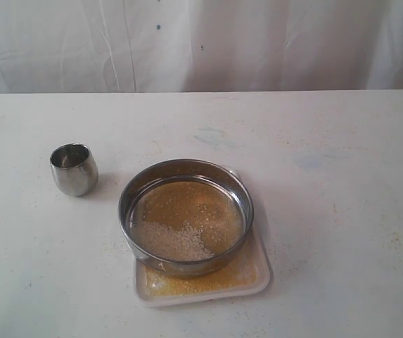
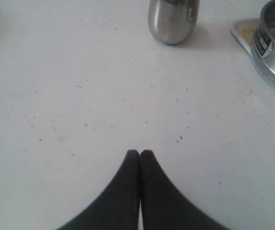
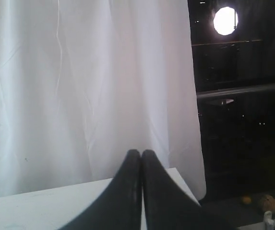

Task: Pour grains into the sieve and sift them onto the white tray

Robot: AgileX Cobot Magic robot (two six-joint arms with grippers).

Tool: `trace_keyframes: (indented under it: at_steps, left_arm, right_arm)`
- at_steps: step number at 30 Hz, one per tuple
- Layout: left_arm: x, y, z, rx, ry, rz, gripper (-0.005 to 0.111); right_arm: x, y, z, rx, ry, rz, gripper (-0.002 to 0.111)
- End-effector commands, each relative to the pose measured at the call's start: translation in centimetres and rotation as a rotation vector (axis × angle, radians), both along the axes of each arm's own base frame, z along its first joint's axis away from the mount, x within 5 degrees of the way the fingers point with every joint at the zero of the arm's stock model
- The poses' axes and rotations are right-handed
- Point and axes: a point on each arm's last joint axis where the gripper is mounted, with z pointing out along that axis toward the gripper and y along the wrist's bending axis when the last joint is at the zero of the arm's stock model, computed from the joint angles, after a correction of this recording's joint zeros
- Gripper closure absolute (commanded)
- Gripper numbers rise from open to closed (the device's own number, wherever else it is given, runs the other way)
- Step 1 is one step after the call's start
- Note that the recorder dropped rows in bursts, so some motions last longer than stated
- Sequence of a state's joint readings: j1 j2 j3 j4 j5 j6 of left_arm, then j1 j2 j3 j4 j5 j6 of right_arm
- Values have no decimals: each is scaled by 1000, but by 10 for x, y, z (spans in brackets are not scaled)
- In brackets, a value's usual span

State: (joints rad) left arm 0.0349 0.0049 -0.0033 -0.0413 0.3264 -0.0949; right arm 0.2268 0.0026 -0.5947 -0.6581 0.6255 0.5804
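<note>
The sieve [image 1: 187, 265] sits squarely on the white tray [image 1: 201, 296], so whatever falls through the mesh lands on the tray rather than the table [image 1: 328, 211]. Pale, coarser grains [image 1: 176, 241] lie heaped at the near-left of the mesh, and golden meal covers the tray's front strip (the sifting looks largely done, though I cannot tell how much fine meal sits above the mesh). The steel cup [image 1: 74, 169] stands upright, well apart to the left. Both tools are clenched on nothing: the left gripper [image 2: 140, 153] hovers over bare table near the cup, and the right gripper [image 3: 141, 153] points at the curtain [image 3: 79, 72], clear of the work.
</note>
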Motion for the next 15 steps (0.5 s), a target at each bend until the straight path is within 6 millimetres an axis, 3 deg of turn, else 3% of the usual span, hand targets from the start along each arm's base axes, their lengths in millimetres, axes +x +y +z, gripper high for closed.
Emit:
trace_keyframes:
  at_steps: [1,9,15]
  left_arm:
    - [-1,0,-2,-5,12,0,107]
    - [-1,0,-2,-5,12,0,107]
    - [-1,0,-2,-5,12,0,107]
  right_arm:
    - [-1,-1,0,4,2,-16,108]
    - [12,2,-20,-20,68,-16,108]
    - [40,27,-74,-33,212,197,108]
